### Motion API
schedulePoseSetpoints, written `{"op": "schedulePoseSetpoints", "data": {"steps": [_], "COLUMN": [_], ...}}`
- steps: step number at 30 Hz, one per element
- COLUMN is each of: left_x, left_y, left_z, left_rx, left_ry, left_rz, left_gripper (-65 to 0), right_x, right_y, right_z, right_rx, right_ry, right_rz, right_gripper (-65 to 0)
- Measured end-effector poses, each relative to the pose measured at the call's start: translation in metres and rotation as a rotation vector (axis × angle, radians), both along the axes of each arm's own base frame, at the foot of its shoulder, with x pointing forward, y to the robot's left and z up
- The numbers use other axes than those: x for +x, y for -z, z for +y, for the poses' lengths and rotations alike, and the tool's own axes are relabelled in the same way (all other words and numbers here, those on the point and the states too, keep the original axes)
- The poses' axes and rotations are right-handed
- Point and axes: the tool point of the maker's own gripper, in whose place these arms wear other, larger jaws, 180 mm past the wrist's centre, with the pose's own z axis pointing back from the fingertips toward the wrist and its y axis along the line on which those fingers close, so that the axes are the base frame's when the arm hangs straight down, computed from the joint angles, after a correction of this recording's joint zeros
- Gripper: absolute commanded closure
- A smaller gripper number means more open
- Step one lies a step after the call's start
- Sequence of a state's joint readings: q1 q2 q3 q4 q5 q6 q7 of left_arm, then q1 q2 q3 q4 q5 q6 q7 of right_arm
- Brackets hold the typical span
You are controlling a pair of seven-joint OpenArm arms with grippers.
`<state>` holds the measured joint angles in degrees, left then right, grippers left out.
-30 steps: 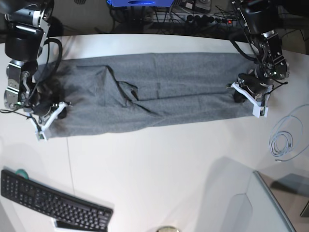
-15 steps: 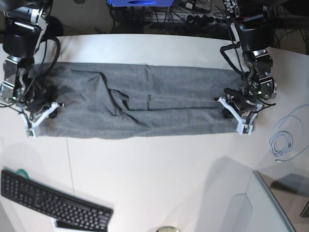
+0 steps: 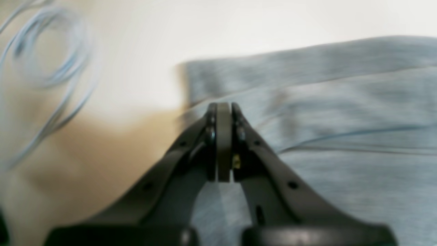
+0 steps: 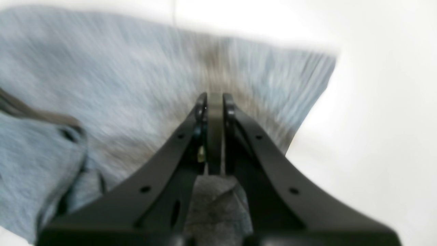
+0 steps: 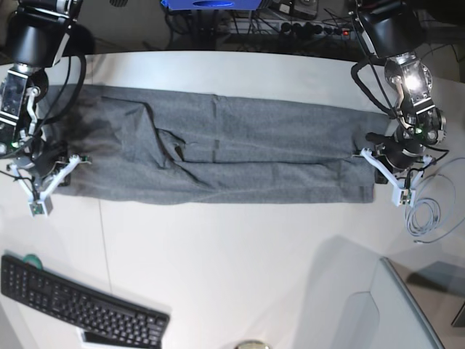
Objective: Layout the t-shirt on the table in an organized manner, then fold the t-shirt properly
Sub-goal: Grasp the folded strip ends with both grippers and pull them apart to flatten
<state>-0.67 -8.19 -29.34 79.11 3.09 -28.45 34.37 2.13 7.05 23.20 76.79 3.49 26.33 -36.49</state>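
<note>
The heather-grey t-shirt [image 5: 247, 145] lies as a long folded band across the far half of the white table [image 5: 232, 247], pulled straight between both arms. My left gripper [image 5: 379, 169] is shut on its right end. In the left wrist view the shut left gripper [image 3: 223, 106] sits over the t-shirt [image 3: 341, 102] near its edge on the table [image 3: 205, 27]. My right gripper [image 5: 59, 169] is shut on the left end. The blurred right wrist view shows the right gripper [image 4: 214, 95] shut, with bunched t-shirt [image 4: 119, 78] under the fingers and table [image 4: 375, 102] beside it.
A black keyboard [image 5: 80, 305] lies at the near left. A coiled pale cable [image 5: 425, 214] rests just right of the left gripper, and the left wrist view shows the cable [image 3: 51, 58] too. A grey curved object [image 5: 392, 305] fills the near right corner. Cables and a power strip [image 5: 290, 29] lie behind the table.
Both grippers have moved apart with the shirt's ends. The band is now longer, straighter and flatter. Its middle creases are still there. Both wrist views are motion-blurred.
</note>
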Motion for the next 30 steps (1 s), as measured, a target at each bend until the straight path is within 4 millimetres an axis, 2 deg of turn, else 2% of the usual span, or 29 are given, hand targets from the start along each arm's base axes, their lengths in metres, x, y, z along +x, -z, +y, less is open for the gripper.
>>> {"op": "schedulePoseSetpoints", "data": {"steps": [3, 6, 10, 12, 14, 16, 18, 21, 24, 25, 28, 30], "left_x": [0.000, 0.004, -0.011, -0.012, -0.006, -0.001, 0.000, -0.005, -0.015, -0.020, -0.043, -0.051], "left_y": [0.022, 0.039, 0.054, 0.049, 0.029, 0.007, -0.007, -0.007, -0.003, -0.001, 0.009, 0.014], "left_z": [-0.007, -0.017, 0.000, 0.007, 0.022, 0.045, 0.060, 0.055, 0.045, 0.047, 0.065, 0.073], "left_rx": [-0.069, -0.138, -0.132, -0.120, -0.115, -0.080, -0.053, -0.080, -0.196, -0.223, -0.293, -0.337], "left_ry": [-0.013, -0.021, -0.045, -0.057, -0.099, -0.146, -0.164, -0.115, -0.098, -0.119, -0.185, -0.200], "left_rz": [0.029, 0.024, 0.062, 0.055, -0.011, -0.075, -0.108, -0.107, -0.137, -0.147, -0.141, -0.131], "left_gripper": [0.0, 0.0, 0.0, 0.0, 0.0, 0.0, 0.0, 0.0, 0.0, -8.4, -46.1, -65.0], "right_x": [-0.006, -0.011, -0.009, -0.010, -0.011, -0.013, -0.015, -0.016, -0.020, -0.022, -0.030, -0.034], "right_y": [0.005, 0.010, 0.008, 0.009, 0.009, 0.008, 0.006, 0.005, 0.005, 0.005, 0.007, 0.010], "right_z": [0.009, 0.008, 0.005, 0.005, 0.004, 0.002, 0.001, 0.008, 0.015, 0.017, 0.021, 0.020], "right_rx": [0.015, 0.011, 0.006, 0.008, 0.003, -0.003, -0.011, 0.000, 0.006, 0.006, 0.012, 0.008], "right_ry": [-0.002, -0.002, 0.001, 0.002, 0.002, 0.002, 0.001, -0.007, -0.007, -0.010, -0.012, -0.012], "right_rz": [0.021, 0.041, 0.033, 0.034, 0.036, 0.033, 0.033, 0.024, 0.019, 0.021, 0.027, 0.037], "right_gripper": [-0.8, -0.8, -0.8, -0.8, -0.8, -0.8, -0.8, -0.8, -0.8, -0.8, -0.8, -0.8]}}
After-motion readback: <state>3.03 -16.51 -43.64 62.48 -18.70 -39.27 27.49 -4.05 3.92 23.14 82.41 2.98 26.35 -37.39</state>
